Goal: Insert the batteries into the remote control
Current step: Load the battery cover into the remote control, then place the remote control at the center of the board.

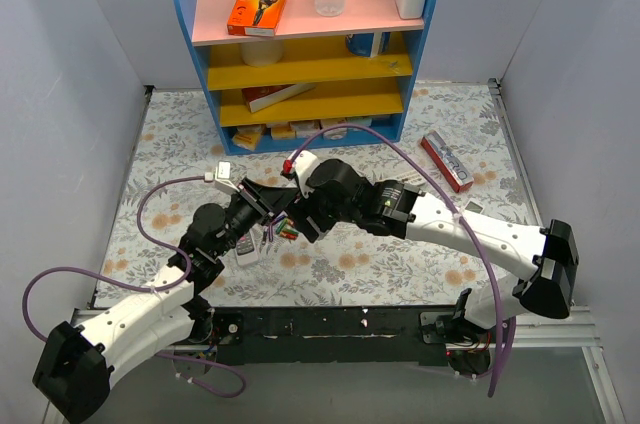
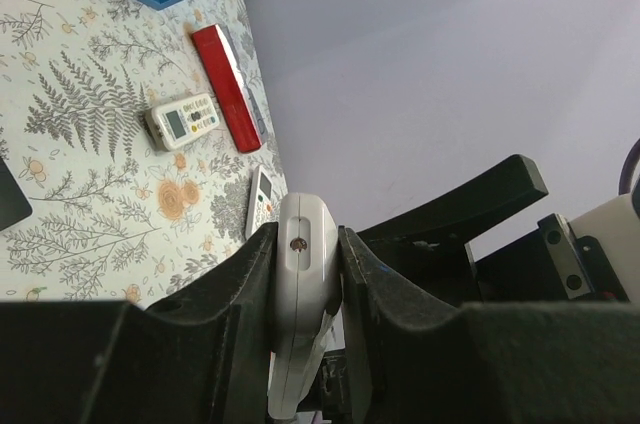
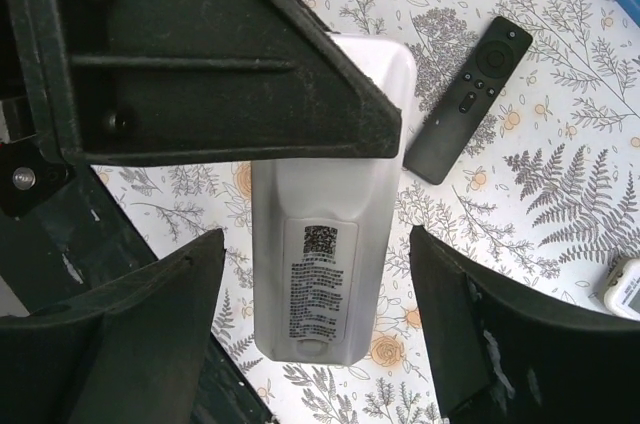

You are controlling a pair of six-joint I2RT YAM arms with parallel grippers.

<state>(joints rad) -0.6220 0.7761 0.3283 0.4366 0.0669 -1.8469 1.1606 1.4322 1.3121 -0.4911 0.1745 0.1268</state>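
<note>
Over the floral tablecloth (image 1: 400,264) at centre frame, the left gripper (image 2: 306,284) pinches a white remote (image 3: 322,194) label-side up, seemingly presenting it to the spread right gripper (image 3: 318,254).

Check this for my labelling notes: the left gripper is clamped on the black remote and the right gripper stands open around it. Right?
Not the black one. The left gripper is clamped on a white remote, and the right gripper stands open around it; the right wrist view shows the black remote lying apart on the table.

White remote (image 3: 325,274) between spread fingers (image 3: 480,344); black remote (image 3: 468,99) beside
</note>
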